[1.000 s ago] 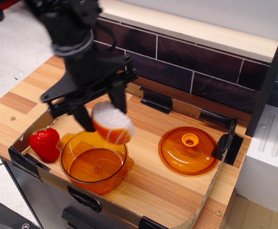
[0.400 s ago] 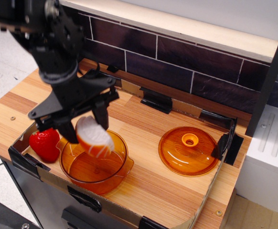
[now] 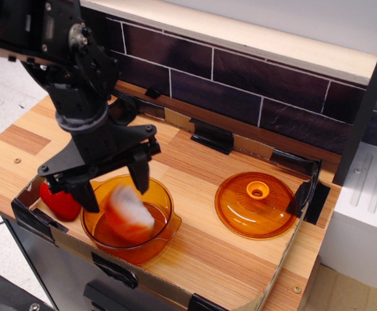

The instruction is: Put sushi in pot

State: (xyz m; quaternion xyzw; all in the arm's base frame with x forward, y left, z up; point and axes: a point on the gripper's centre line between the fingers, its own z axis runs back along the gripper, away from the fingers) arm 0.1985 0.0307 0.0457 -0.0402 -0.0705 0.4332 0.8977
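1. The pincer [image 3: 114, 188] hangs directly over the pot [image 3: 130, 223], its two black fingers [image 3: 139, 173] spread apart and pointing down at the far-left part of the pot's rim. Nothing sits between them.

2. The sushi [image 3: 129, 214] shows as a blurred orange and white shape inside the pot's mouth, just below the fingers. The blur suggests it is dropping or tumbling, not resting, so I judge the release is happening over the pot so that the piece lands inside it.

3. The pot stands upright on the worktop [image 3: 208, 253] with its open mouth facing up. That is why a drop from above is enough, with no need to set the piece down carefully.

4. The lid [image 3: 256, 204] lies flat, knob up, well to the right of the pot. Parked there, it leaves the pot's mouth free and stays clear of the arm's path.

5. The strawberry [image 3: 60, 199] sits just left of the pot, partly hidden by the pincer's left finger. It is close enough that a sideways retreat could nudge it, so a straight lift looks safer.

6. A low cardboard wall [image 3: 30, 214] rings the area around the pot, probably to stop loose toys from rolling off.

7. Judged from this view, the task is almost done; what remains is for the sushi to settle in the pot's bottom.
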